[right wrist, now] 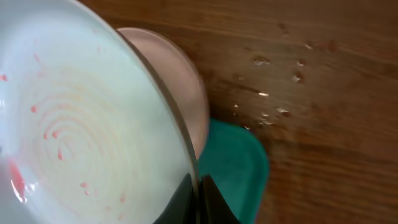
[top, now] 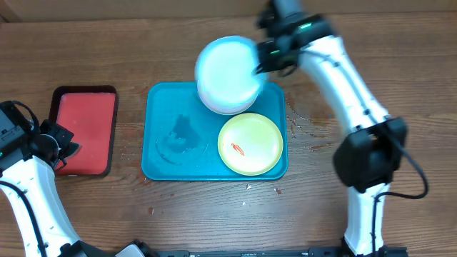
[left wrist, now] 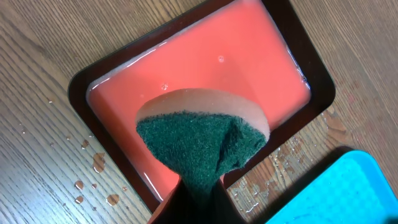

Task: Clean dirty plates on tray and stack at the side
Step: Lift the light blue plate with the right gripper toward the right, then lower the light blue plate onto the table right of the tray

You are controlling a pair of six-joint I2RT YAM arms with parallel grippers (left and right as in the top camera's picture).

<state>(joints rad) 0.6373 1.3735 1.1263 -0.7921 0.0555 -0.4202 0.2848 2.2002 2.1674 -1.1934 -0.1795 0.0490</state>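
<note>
Over tray (top: 166, 107), plate (top: 226, 68) seemingly between jaws

readable text: none in any view.
large teal-blue rectangular plastic tray (top: 161, 107), mid-desk: no lettering, only wet marks.
small red rectangular tray with dark rim (top: 86, 125), near the left edge: plain, no label.
yellow-green round plastic plate (top: 260, 135), on the teal tray: a red smear, no print.
pale round plastic plate (right wrist: 93, 124), toward the far edge: moulded rings and red specks, no brand.
green scouring sponge (left wrist: 199, 140): no stamp.
dark wrist housing of the right arm (top: 285, 36), far edge: a green light; possibly a marking beside it, too small to tell.
</note>
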